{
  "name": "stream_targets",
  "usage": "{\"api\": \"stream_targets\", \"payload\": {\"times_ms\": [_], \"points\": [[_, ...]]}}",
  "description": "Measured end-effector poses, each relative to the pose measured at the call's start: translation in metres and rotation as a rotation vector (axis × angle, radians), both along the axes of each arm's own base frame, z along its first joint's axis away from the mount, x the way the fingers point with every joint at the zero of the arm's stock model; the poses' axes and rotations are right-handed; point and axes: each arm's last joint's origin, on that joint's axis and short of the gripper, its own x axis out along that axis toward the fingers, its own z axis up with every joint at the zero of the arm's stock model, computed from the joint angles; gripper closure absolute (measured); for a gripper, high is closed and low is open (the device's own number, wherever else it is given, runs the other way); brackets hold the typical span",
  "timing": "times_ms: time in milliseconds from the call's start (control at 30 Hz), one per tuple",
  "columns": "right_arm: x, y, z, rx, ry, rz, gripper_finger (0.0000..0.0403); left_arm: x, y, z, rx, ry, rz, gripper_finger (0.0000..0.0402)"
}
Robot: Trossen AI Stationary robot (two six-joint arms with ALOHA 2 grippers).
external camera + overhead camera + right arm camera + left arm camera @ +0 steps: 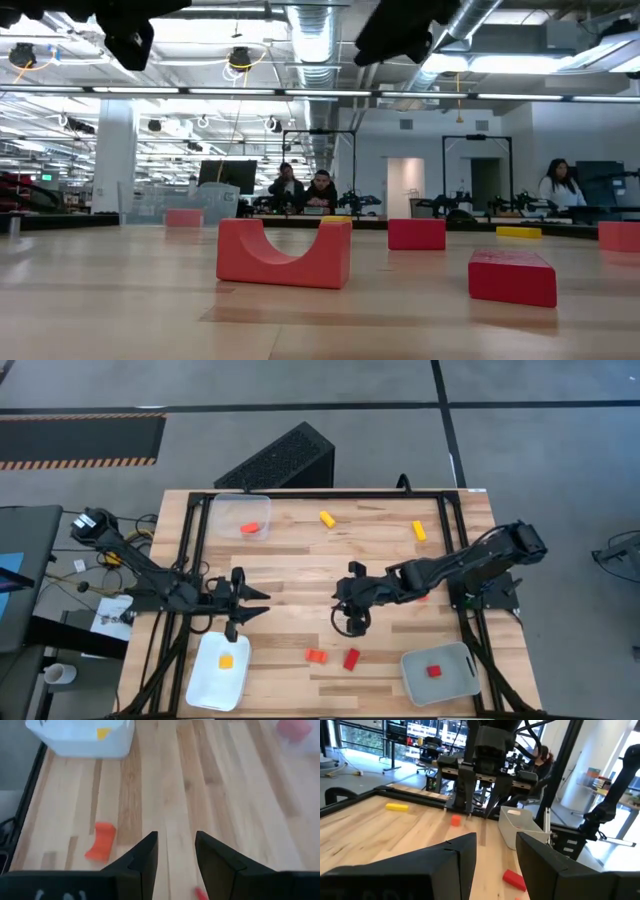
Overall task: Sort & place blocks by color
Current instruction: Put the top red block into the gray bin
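Two grippers hovering mid-table, jaws apart, holding nothing: left (262, 603), right (352, 624). Right hanging near orange block (316, 655) and red block (351, 659), likely lining up the next pick.

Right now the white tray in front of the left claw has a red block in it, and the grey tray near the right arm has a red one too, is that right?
Only partly. The white tray by the left claw holds a yellow block, not a red one, as the high view shows. The grey tray near the right arm does hold a red block.
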Motion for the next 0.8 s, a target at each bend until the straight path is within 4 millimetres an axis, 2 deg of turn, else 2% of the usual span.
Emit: {"api": "stream_targets", "payload": {"times_ms": [400, 800], "points": [[-0.025, 0.011, -0.019, 0.036, 0.286, -0.054, 0.0247, 0.000, 0.001, -0.003, 0.033, 0.026, 0.037, 0.0279], [-0.034, 0.039, -0.018, 0.043, 0.258, -0.031, 0.0250, 0.003, -0.003, -0.009, -0.084, 0.052, 0.004, 0.0279]]}}
